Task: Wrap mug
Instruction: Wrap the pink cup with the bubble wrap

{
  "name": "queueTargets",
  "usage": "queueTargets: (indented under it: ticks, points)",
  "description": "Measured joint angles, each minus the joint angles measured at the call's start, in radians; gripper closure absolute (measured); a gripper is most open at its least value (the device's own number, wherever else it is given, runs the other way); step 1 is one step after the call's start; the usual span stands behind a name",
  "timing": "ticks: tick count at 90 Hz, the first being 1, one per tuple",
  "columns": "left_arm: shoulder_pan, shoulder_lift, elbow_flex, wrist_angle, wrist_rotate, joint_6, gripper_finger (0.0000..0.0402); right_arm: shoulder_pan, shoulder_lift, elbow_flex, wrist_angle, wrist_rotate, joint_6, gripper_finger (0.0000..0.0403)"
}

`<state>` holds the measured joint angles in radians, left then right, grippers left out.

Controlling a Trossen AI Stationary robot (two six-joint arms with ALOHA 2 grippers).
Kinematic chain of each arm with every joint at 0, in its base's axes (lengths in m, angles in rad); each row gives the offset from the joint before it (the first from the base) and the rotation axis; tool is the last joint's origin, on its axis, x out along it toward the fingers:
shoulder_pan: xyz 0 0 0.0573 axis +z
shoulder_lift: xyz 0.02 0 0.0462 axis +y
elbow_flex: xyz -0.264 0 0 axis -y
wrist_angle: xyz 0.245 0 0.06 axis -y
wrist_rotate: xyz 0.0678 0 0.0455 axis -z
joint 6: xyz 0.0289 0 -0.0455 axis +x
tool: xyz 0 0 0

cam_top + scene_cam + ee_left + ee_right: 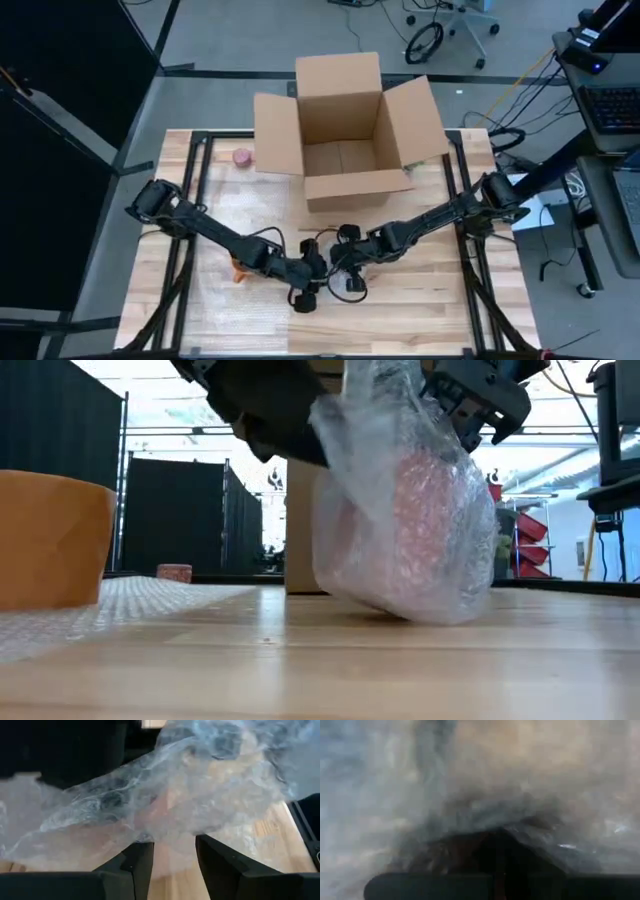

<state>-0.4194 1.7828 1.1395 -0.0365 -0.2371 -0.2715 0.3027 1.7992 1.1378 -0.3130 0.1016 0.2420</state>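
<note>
A pink mug (415, 510) sits bundled in clear bubble wrap (400, 490) at the table's near middle, and the bundle's underside (420, 615) rests on the wood. My right gripper (480, 400) is at the bundle's upper right, shut on the wrap. My left gripper (172, 862) is open at the bundle's left, with the wrap (165, 800) draped just past its fingertips. Whether it touches the wrap I cannot tell. In the high view both grippers meet at the bundle (330, 268). My right gripper holds the bubble wrap near the bundle's top (455, 420), coming at it from above and from the table's right. In its own wrist view the wrap (485, 795) covers the fingers, so how many layers it holds is hidden. The bundle stands on the table.
An open cardboard box (345, 130) stands at the far middle. A small pink object (242, 157) lies to the box's left. An orange object (50, 540) stands on a flat bubble wrap sheet (120, 600) to the bundle's left. There is bare wood near the front edge.
</note>
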Motion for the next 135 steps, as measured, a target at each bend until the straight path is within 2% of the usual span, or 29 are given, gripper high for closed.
queueTargets:
  ticks: [21, 40, 48, 71, 90, 114, 135]
  points:
    - [0.000, 0.005, -0.021, -0.129, -0.011, 0.009, 0.0265, 0.000, 0.001, 0.000, 0.003, 0.003, 0.005, 0.0403]
    - [-0.003, 0.013, -0.045, -0.131, -0.013, -0.025, 0.0265, -0.001, -0.002, 0.009, -0.014, -0.003, 0.041, 0.0394]
    - [-0.008, 0.013, -0.045, -0.139, -0.013, -0.035, 0.0265, -0.001, -0.002, 0.052, -0.066, -0.008, 0.036, 0.0367]
    - [-0.015, 0.013, -0.045, -0.148, -0.012, -0.035, 0.0265, -0.001, -0.006, 0.220, -0.219, -0.004, -0.044, 0.0255]
    - [-0.015, 0.013, -0.045, -0.166, -0.012, -0.030, 0.0265, -0.005, -0.006, 0.296, -0.350, -0.010, -0.035, 0.0203]
    - [-0.015, 0.013, -0.045, -0.167, -0.011, -0.027, 0.0265, 0.005, -0.005, 0.369, -0.553, -0.054, 0.000, 0.0199]
    - [-0.015, 0.013, -0.046, -0.167, -0.011, -0.010, 0.0265, 0.060, -0.006, 0.405, -0.594, -0.084, 0.017, 0.0201]
